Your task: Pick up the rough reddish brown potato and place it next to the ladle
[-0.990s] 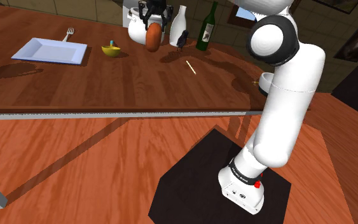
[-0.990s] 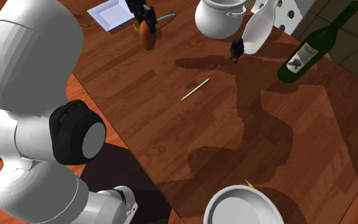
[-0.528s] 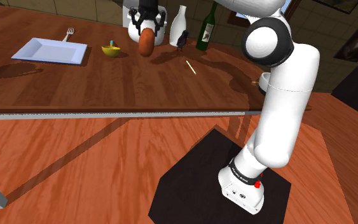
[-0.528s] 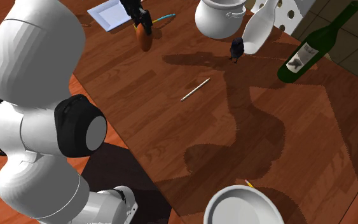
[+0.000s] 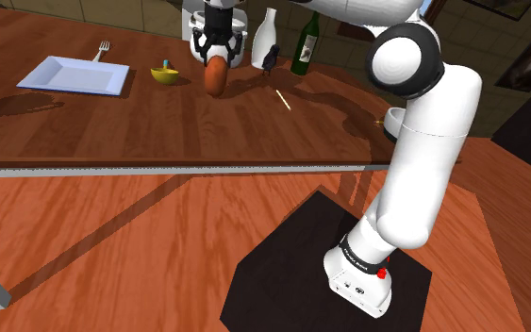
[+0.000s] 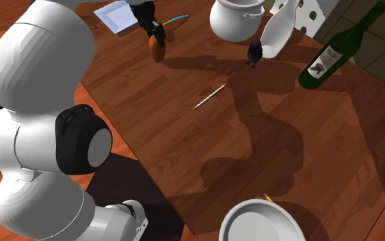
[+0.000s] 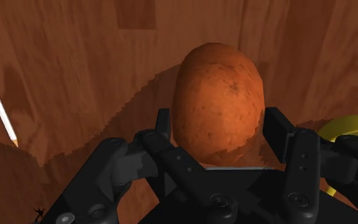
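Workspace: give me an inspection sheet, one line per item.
Surface: wooden table, crossed by the arm's shadow.
Job's things: reddish brown potato between the fingers; yellow ladle close beside it.
Clutter: white tray, fork, white pot, white vase, green bottle, dark figurine, white stick, white bowl.
Grippers: gripper shut on the potato.
Cables: nothing seen.
Surroundings: wooden floor, black stand, tiled wall.

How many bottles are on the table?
2: a green bottle and a white bottle just to its left in the shoulder view, both near the table's far edge.
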You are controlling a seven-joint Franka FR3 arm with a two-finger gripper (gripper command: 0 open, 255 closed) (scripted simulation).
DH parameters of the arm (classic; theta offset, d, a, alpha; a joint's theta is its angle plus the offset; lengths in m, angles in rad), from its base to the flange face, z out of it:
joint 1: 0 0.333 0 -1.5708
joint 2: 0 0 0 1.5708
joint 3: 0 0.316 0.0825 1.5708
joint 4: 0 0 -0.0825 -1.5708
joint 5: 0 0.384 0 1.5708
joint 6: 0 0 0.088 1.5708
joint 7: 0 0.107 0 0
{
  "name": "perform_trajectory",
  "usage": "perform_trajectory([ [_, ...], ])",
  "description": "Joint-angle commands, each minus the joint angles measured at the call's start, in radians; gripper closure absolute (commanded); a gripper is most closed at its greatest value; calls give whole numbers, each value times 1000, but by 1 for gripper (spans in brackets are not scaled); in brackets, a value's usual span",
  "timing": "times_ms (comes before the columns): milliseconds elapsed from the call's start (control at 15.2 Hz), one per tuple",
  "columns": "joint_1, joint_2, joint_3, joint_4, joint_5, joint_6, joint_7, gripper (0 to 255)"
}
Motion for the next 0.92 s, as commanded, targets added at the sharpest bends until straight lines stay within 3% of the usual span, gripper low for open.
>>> perform_trajectory([
  [0, 0, -6, 0, -37, -1, 31, 4, 255],
  [594, -2, -19, 0, -182, -4, 162, 22, 255],
  [858, -2, -19, -1, -182, -4, 162, 22, 255],
])
